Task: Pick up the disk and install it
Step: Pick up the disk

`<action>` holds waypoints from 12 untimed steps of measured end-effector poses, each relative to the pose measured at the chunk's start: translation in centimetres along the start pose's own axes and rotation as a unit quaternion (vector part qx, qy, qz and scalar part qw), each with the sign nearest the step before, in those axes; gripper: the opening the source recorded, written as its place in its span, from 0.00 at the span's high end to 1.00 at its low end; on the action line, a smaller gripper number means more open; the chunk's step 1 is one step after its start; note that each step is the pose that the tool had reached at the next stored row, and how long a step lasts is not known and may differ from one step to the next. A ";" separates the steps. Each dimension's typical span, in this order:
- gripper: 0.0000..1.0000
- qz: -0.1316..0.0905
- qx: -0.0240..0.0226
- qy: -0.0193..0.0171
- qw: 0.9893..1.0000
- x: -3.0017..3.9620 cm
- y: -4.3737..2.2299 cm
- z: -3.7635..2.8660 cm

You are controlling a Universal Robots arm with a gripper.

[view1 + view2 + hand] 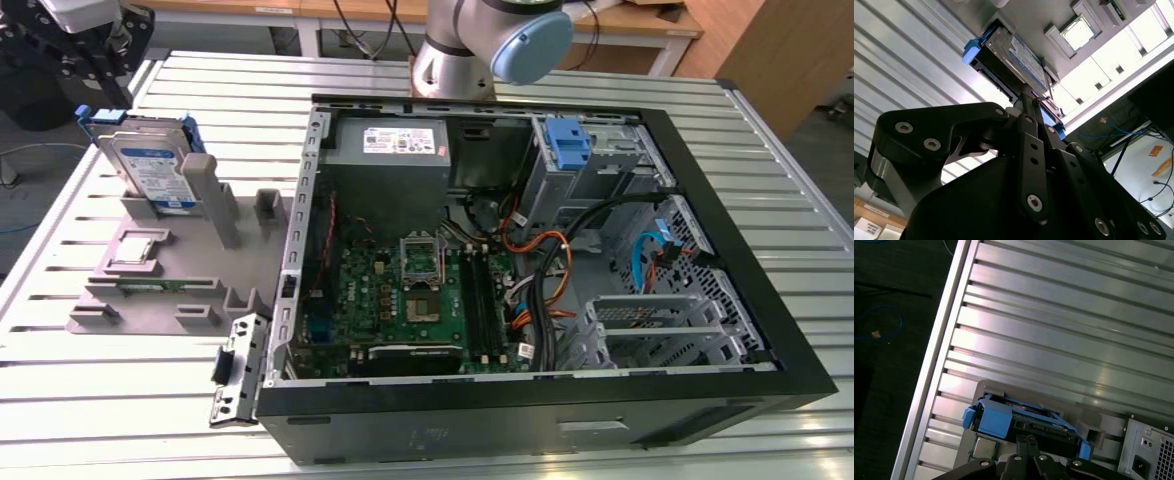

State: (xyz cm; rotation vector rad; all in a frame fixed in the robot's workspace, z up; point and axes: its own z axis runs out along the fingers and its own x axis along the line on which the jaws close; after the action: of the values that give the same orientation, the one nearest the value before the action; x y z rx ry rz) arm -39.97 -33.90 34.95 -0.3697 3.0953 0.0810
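Ribbed metal worktable (787, 170), workshop behind.
The worktable gleams under bright light; a wooden bench (627, 28) stands beyond it, and a blue cable (889, 322) lies on the dark floor (894, 390).

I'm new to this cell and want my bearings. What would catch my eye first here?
The big open computer case fills the middle and the exterior view's right, its green motherboard and cables exposed. At the exterior view's left the disk stands on edge in a grey fixture, with the gripper close above it.
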 end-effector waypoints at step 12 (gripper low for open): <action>0.90 -0.042 -0.001 0.002 0.999 0.00 0.00 0.01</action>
State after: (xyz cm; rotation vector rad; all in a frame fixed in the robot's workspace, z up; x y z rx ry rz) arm -39.97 -33.90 34.95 -0.4997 3.0792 0.0827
